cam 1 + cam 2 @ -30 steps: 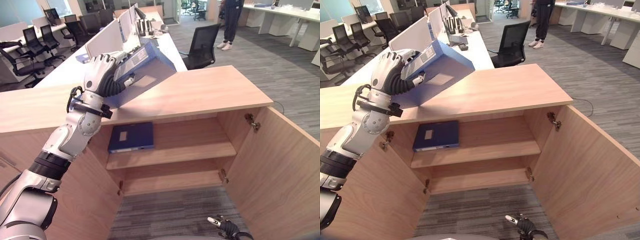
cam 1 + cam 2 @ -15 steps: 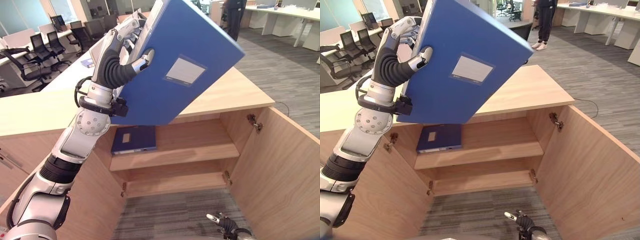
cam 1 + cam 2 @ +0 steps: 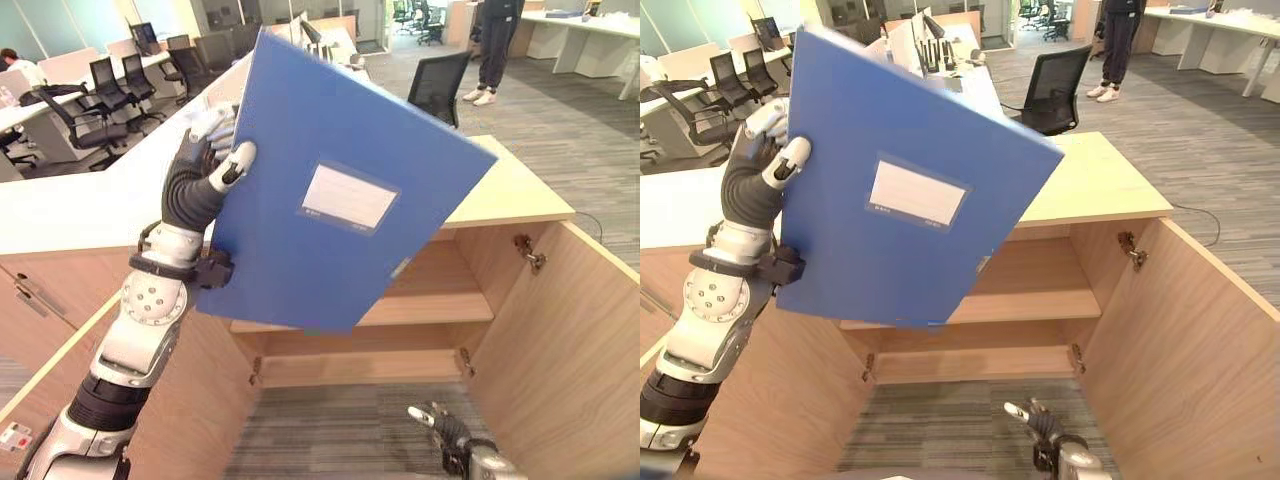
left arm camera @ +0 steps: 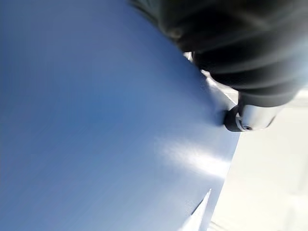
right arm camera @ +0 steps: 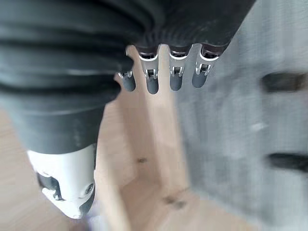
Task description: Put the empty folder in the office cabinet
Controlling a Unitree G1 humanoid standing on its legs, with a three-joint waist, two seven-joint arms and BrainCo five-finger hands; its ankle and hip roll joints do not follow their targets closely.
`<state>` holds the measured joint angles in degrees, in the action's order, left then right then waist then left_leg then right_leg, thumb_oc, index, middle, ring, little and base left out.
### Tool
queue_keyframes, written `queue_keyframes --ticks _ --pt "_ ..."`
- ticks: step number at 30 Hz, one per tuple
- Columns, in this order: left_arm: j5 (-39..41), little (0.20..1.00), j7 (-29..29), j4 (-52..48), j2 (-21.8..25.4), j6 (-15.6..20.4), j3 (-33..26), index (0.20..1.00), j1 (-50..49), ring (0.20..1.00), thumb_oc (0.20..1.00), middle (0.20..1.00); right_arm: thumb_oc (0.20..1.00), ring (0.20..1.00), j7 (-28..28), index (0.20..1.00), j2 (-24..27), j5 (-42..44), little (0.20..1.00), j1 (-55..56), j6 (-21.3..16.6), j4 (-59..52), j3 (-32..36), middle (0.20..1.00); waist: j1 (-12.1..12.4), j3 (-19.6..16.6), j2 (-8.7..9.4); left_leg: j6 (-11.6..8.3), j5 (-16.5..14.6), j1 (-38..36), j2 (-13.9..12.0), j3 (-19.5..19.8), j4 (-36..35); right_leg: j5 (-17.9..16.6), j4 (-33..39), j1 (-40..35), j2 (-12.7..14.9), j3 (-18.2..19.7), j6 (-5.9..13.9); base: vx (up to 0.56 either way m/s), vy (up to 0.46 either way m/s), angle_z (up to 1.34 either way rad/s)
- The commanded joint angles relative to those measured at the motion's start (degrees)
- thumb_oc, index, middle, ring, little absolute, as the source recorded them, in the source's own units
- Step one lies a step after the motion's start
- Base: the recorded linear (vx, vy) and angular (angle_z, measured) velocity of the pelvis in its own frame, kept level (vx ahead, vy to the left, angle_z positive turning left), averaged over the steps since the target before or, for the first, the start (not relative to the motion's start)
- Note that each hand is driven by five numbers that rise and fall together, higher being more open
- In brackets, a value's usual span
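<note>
Folder [image 3: 340,200]: blue, with a white label [image 3: 348,197] on its broad face; a line of small print along the label's lower edge, too small to read; no other writing legible.

Left hand [image 3: 205,165]: thumb [image 3: 237,163] pressed on the folder's front face near the 9 o'clock edge, fingers wrapped behind that edge; a firm pinch on the folder; left wrist view shows the thumb tip [image 4: 245,118] against the blue surface.

Right hand [image 3: 1040,425]: low at 6 o'clock, well above the floor in front of the cabinet; right wrist view shows its fingers [image 5: 151,79] straight and relaxed, holding nothing, touching nothing.

Folder pose: held in the air in front of the cabinet [image 3: 520,190], broad face toward the camera; tilted, with one corner at 12 o'clock, one at 3 o'clock and the lowest edge toward 6 o'clock; long axis runs roughly from 1 o'clock to 7 o'clock; it covers much of the cabinet's upper shelf [image 3: 450,305]; I cannot tell whether the lower edge touches the cabinet.

Cabinet: light wood, right door [image 3: 570,340] swung open at 4 o'clock; lower shelf [image 3: 360,368] visible under the folder.

Background at 12 o'clock: office chair [image 3: 438,85]; a person's legs [image 3: 495,50] standing beyond it.
</note>
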<state>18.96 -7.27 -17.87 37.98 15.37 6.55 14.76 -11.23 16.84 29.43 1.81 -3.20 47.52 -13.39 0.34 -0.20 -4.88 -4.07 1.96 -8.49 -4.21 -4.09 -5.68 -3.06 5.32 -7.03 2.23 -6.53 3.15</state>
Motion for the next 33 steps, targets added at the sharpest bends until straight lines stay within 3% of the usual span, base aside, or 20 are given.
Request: queue_keyframes --ticks 1,2,3,13,22,33 --pt "3.9 0.2 -0.01 1.32 0.56 2.0 -3.57 0.2 6.51 0.2 0.2 0.2 1.0 1.0 -2.13 1.0 -0.17 6.39 1.0 -3.85 -3.01 -1.65 0.05 1.0 -0.31 -0.15 3.57 -0.98 -0.87 1.04 1.49 1.12 0.68 1.93 -1.16 -1.08 3.78 -0.34 4.42 0.0 0.0 0.0" --pt "4.38 0.2 0.59 1.47 0.3 1.69 -4.38 0.2 3.61 0.2 0.2 0.2 1.0 1.0 -4.0 1.0 2.57 11.34 1.0 -1.02 -3.23 -16.6 0.92 1.0 -0.66 0.08 3.84 -0.93 -0.91 1.07 1.45 0.91 0.68 1.94 -1.29 -0.85 3.78 -0.33 4.48 0.0 0.0 0.0" --pt "4.42 0.2 0.58 1.78 0.42 1.52 -4.62 0.2 3.07 0.2 0.2 0.2 1.0 1.0 -4.82 1.0 3.74 12.57 1.0 0.0 -3.13 -21.62 1.35 1.0 -0.81 0.1 3.93 -0.93 -0.91 1.08 1.44 0.84 0.68 1.91 -1.35 -0.75 3.8 -0.32 4.51 -0.01 0.014 0.03" --pt "6.17 0.2 2.82 1.6 -2.23 -0.37 -4.98 0.2 -2.57 0.2 0.2 0.2 1.0 1.0 -9.61 1.0 8.11 19.35 1.0 3.09 -2.58 -44.06 1.81 1.0 -1.49 0.11 4.54 -0.76 -0.99 1.24 1.33 0.1 0.68 1.69 -1.38 -0.24 3.99 0.35 4.66 0.0 0.006 -0.05" --pt "6.81 0.2 3.34 2.55 -4.84 -0.78 -3.29 0.2 -4.25 0.2 0.2 0.2 1.0 1.0 -9.97 1.0 6.45 21.72 1.0 -1.07 -2.75 -50.98 -3.6 1.0 -1.61 0.33 4.54 -0.72 -1.08 1.32 1.07 -0.61 0.68 1.56 -1.36 0.22 4.1 1.32 4.54 0.0 0.0 -0.02" --pt "6.06 0.2 4.87 3.97 -7.64 -1.51 0.94 0.2 -4.87 0.2 0.2 0.2 1.0 1.0 -9.0 1.0 4.24 22.11 1.0 -4.39 -3.21 -51.16 -6.69 1.0 -1.66 0.61 4.49 -0.7 -1.74 1.07 1.02 -0.63 0.68 2.01 -1.23 -0.06 4.06 1.59 4.53 0.0 -0.001 -0.01"
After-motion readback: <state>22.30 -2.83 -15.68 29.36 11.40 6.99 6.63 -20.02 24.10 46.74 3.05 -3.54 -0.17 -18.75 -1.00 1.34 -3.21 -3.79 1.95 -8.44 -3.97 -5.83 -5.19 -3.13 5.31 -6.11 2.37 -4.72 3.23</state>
